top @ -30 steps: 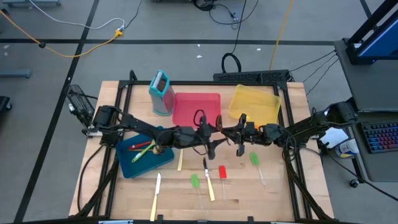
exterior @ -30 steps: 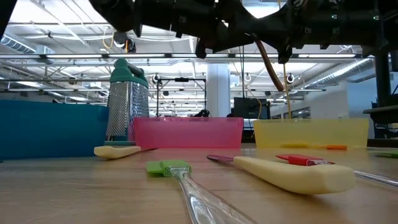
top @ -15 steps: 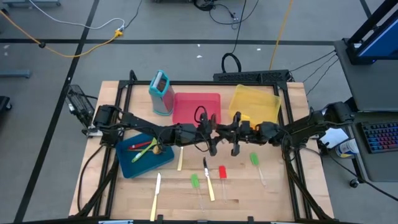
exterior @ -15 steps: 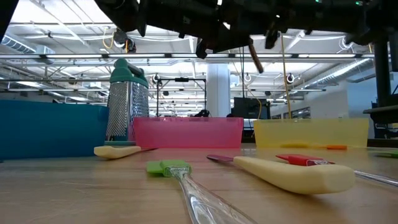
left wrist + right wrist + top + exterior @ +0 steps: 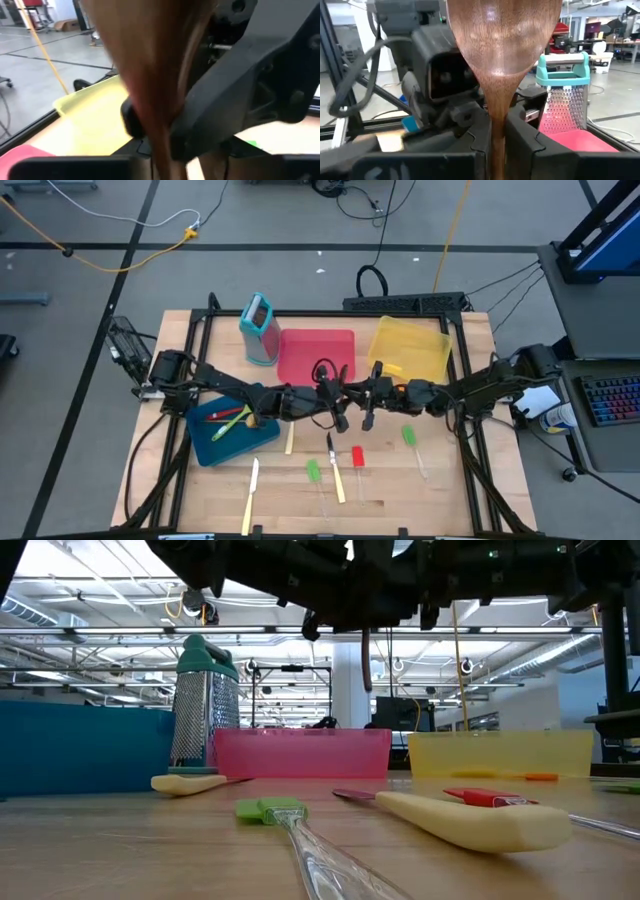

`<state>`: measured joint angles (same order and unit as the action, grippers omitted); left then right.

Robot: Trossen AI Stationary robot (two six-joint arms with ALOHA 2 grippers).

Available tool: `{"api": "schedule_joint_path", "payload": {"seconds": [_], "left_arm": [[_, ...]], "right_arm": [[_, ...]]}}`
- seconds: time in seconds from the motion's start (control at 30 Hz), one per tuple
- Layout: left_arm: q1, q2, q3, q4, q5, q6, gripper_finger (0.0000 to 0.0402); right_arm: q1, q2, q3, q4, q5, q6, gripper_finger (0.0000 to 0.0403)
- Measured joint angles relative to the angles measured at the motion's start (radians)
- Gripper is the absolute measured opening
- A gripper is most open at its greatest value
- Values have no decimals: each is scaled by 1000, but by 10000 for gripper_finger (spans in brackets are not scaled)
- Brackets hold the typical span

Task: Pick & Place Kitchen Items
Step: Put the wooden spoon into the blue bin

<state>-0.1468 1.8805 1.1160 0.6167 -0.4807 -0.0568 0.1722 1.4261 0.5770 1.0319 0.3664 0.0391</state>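
Surface: wooden, carrying blue tray, red tray, yellow tray and a teal grater.
Arms: both meet above mid-surface, in front of the red tray.
Right claw: clenched on a wooden spoon, handle pinched between its fingers.
Left claw: just beside the right one; grip cannot be told.
Loose utensils: cream-handled knife, green spatula, red piece lie near the front edge.

left gripper and right gripper crowd mid-table, bare board front right
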Motion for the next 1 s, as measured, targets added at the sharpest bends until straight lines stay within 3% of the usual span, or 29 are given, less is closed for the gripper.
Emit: {"api": "schedule_joint_path", "payload": {"seconds": [0.23, 0.47, 0.73, 1.0], "left_arm": [[-6, 0, 0, -34, -28, -8, 66], [-5, 0, 0, -40, -35, -30, 65], [-6, -1, 0, -49, -35, -54, 65], [-24, -1, 0, -78, -129, -54, 65]], "right_arm": [[1, -33, 0, -75, 4, 6, 29], [15, -45, 0, -123, 104, 19, 30], [16, -45, 0, -132, 117, 24, 32], [47, -45, 0, -151, 240, -4, 32]]}}
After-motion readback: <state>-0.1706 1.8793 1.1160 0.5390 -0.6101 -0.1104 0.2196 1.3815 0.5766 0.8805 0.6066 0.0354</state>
